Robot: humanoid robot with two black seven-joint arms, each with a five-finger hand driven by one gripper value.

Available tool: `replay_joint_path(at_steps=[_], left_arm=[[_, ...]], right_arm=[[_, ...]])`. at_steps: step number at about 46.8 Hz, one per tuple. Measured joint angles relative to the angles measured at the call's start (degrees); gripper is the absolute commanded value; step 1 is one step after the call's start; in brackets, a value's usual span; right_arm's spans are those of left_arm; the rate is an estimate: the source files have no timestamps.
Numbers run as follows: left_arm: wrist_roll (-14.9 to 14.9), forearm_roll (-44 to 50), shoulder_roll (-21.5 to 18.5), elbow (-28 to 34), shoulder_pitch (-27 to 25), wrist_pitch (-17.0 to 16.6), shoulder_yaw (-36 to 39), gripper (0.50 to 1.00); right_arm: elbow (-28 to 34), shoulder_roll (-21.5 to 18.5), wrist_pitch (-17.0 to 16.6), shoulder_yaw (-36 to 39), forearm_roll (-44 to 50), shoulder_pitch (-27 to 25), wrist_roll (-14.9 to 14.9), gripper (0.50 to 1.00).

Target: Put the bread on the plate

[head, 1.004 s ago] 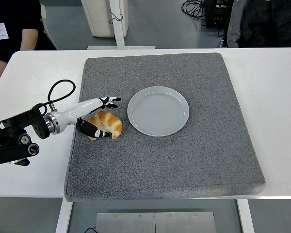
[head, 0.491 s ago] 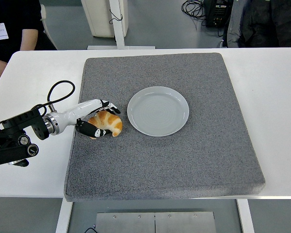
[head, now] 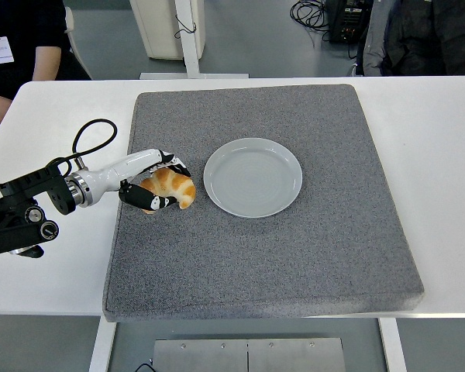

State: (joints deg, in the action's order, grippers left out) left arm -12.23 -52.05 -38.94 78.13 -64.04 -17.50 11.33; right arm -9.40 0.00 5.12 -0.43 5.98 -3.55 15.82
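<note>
Grey felt mat [head: 294, 256] covers most of the white tabletop [head: 442, 155]. Left hand [head: 156, 186] is closed around the croissant [head: 173, 186], fingers above and below it, left of frame centre near the mat's left edge. Grey plate [head: 253, 177] sits just right of the croissant, small gap between them, nothing on it. Open mat right of and below the plate. Person [head: 15, 39] in the upper left corner.
</note>
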Motion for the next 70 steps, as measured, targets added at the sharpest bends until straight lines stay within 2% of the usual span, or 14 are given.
replay_joint_path(at_steps=[12,17,24,48,59,70], left_arm=[[-0.5,0.3,-1.2,-1.8,-2.0,0.4,-2.7,0.5],[-0.8,0.3,-1.8,-2.7,-2.0,1.7,-5.4,0.5],[-0.8,0.3,-5.1,-3.4,-2.6,4.7,-8.7,0.5],[-0.6,0.3,-6.3,-8.3,-16.0,13.5,-10.1,0.5],[-0.2,0.5,-4.9,-8.7,-17.9,14.0,-10.2,0.5],[-0.8,0.5,2.5,-11.7,-17.8,14.1,-11.0,0.5]], right_arm=[[0.0,0.0,0.1,0.0,0.0,0.0,0.0,1.0],[0.0,0.0,0.1,0.0,0.0,0.0,0.0,1.0],[0.0,0.0,0.1,0.0,0.0,0.0,0.0,1.0],[0.0,0.0,0.0,0.0,0.0,-0.1,0.0,1.0],[0.0,0.0,0.0,0.0,0.0,-0.1,0.0,1.0],[0.0,0.0,0.0,0.0,0.0,-0.1,0.0,1.0]])
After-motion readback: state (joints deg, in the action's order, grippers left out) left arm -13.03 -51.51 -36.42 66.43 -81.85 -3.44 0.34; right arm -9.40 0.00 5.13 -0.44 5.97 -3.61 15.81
